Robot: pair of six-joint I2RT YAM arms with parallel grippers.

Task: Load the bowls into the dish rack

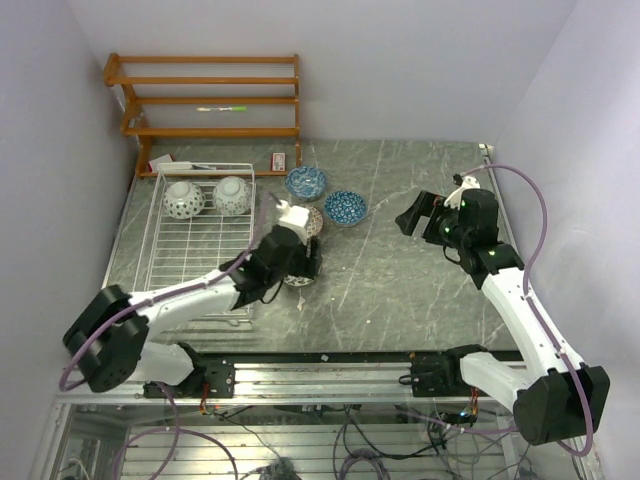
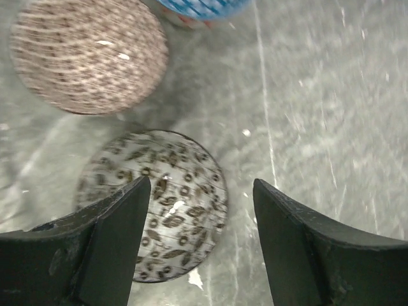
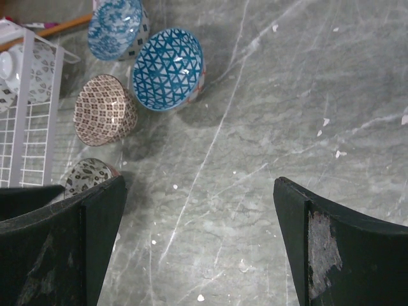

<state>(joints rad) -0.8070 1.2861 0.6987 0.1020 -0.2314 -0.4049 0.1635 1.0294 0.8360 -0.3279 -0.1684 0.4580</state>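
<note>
White wire dish rack (image 1: pixel 200 245) holds two upturned bowls (image 1: pixel 185 198). Left claw (image 2: pixel 201 188) is wide open and empty over the dark grey bowl (image 2: pixel 178 191) just right of the rack; the top view mostly hides that bowl. Right claw (image 3: pixel 199 185) is open and empty, far right of the rack.

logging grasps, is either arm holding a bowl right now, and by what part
Nothing is held. The left gripper hangs with open jaws over the grey leaf-patterned ceramic bowl, not closed on it; the right gripper is open and empty.
</note>
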